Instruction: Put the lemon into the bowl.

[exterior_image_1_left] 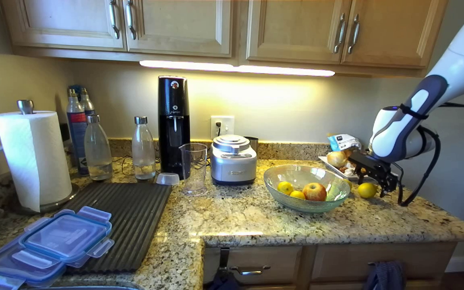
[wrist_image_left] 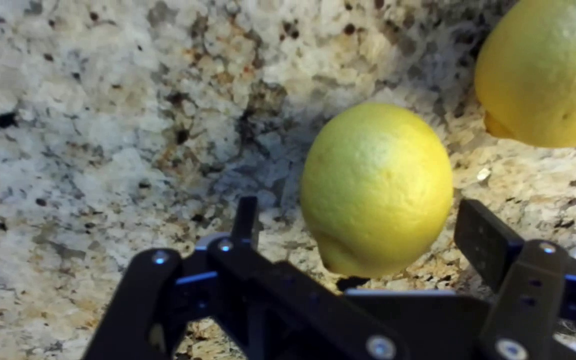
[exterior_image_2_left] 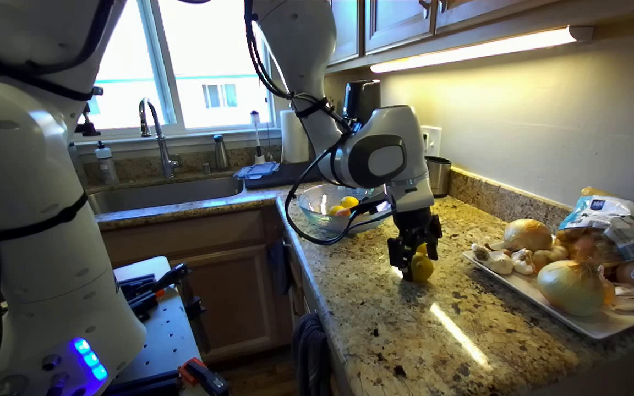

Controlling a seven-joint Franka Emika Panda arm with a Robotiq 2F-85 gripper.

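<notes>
One lemon (wrist_image_left: 375,182), on countertop (wrist_image_left: 118,175), tool (wrist_image_left: 355,215) astride — parted

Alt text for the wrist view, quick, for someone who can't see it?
A lemon on a speckled counter shows between the fingers of the open black gripper, nearer the finger at picture right. A second lemon, cut off by the frame, lies at upper right.

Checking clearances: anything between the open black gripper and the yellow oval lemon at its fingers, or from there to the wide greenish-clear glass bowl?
Nothing visible between gripper and lemon. Toward the bowl, a second yellow lemon sits close by, likely near a direct low path; the bowl's raised rim also needs clearing.
</notes>
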